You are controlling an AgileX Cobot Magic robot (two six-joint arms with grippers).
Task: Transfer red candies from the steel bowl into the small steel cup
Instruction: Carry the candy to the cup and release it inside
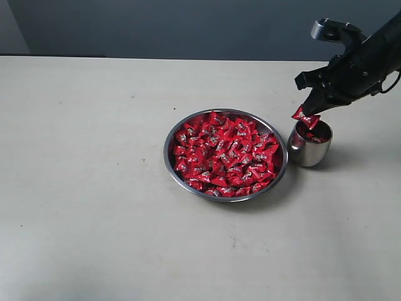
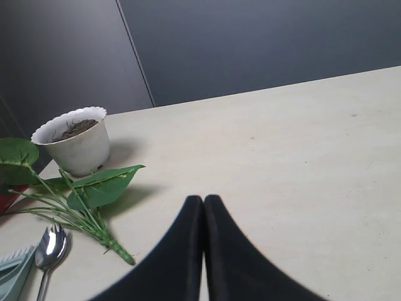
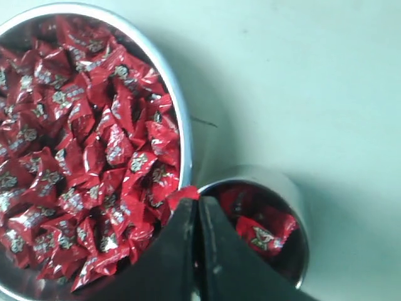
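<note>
The steel bowl (image 1: 170,139) (image 3: 178,113) sits mid-table, heaped with red candies (image 1: 225,153) (image 3: 81,144). Just to its right stands the small steel cup (image 1: 304,153) (image 3: 294,207) with a few red candies (image 3: 263,233) inside. My right gripper (image 1: 307,113) (image 3: 198,202) hangs just above the cup's rim on the bowl side, shut on one red candy (image 1: 305,117) (image 3: 188,193) that dangles from its tips. My left gripper (image 2: 203,200) is shut and empty over bare table, away from bowl and cup; it does not show in the exterior view.
In the left wrist view a white plant pot (image 2: 75,139), a green leafy sprig (image 2: 94,188), a metal spoon (image 2: 50,248) and a pale green object (image 2: 15,269) lie on the table. A dark wall backs the table (image 1: 94,219).
</note>
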